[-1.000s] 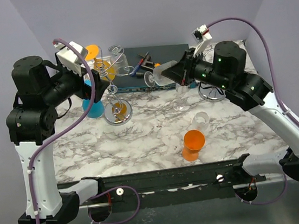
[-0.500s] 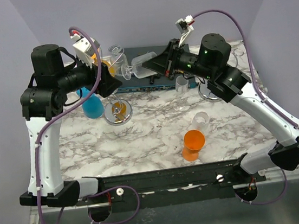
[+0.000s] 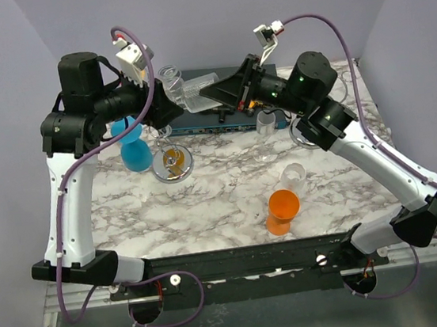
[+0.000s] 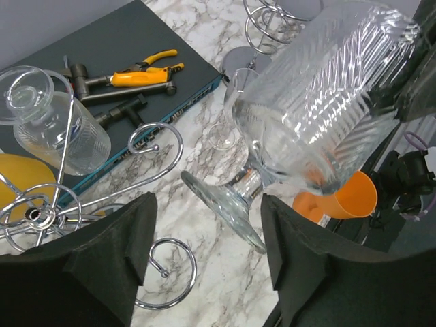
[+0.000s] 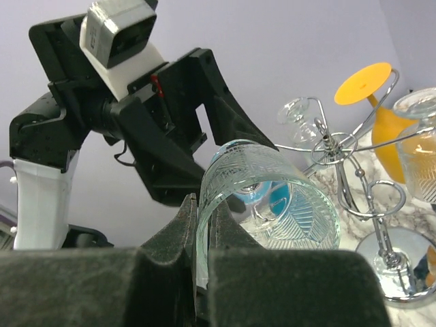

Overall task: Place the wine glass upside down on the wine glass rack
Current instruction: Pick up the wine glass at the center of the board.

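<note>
The wine glass (image 3: 192, 95) lies on its side in mid-air toward 11 o'clock of the table (image 3: 222, 191), near the top of the rack (image 3: 173, 163); the right gripper (image 5: 202, 211) is pinched tight on the rim wall alone; the left gripper (image 4: 208, 204) stands wide, its pads (image 4: 116, 252) either side of the stem and foot, apparently touching neither; the handover looks risky: a thin grip on slick glass may let the bowl swivel if a pad nudges the foot; releasing before the stem is gripped would drop it onto the hanging glasses (image 4: 58, 129)
</note>
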Controlling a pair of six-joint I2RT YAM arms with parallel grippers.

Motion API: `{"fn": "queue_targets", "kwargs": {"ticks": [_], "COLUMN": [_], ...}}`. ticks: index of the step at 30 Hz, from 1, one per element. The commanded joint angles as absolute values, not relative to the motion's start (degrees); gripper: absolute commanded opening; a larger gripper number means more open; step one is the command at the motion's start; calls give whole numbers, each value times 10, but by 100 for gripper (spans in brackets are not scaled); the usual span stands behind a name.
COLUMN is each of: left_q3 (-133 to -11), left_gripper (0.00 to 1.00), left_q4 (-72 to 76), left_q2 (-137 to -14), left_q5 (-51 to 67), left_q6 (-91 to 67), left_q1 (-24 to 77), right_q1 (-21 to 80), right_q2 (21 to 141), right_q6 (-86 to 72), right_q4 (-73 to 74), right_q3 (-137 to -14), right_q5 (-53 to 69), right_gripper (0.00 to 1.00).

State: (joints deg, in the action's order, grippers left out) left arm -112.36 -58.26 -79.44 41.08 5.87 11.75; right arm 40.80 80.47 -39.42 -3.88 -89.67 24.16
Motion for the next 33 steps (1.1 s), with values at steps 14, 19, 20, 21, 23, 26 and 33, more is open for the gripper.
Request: {"fn": "queue_targets", "kwargs": {"ticks": [14,19,20,21,23,26,33], "left_q3": [-1142,-1121,-1109,-1094,-1065,-1018,-948], "left_gripper": [0,0,0,0,0,0,0], "left_q4": [-569,-567,-562,-556,-546,-530,-508], "left_q2": [-772,-743,-734,-725,-702,-665,-616], "left_q5": [359,353,352,352,366,406,481], "left_q6": [209,341,366,392,447,524,630], "left_q1": [121,122,121,121,121,121,122], "right_q1": [409,409,409,409,409,410,409], "right_q2": [780,733,725,718,710,698,734], "right_q6": [-457,-421,-410,-399,-373,-334,-319], "right_q4": [-126,-23,7,34,80,113,27], "right_q3": [-798,-764,-764,-765,-774,-787,-777], "right_q5": [318,302,300,300,298,295,391], "right_gripper": [40,81,94,99,100,99,100]}}
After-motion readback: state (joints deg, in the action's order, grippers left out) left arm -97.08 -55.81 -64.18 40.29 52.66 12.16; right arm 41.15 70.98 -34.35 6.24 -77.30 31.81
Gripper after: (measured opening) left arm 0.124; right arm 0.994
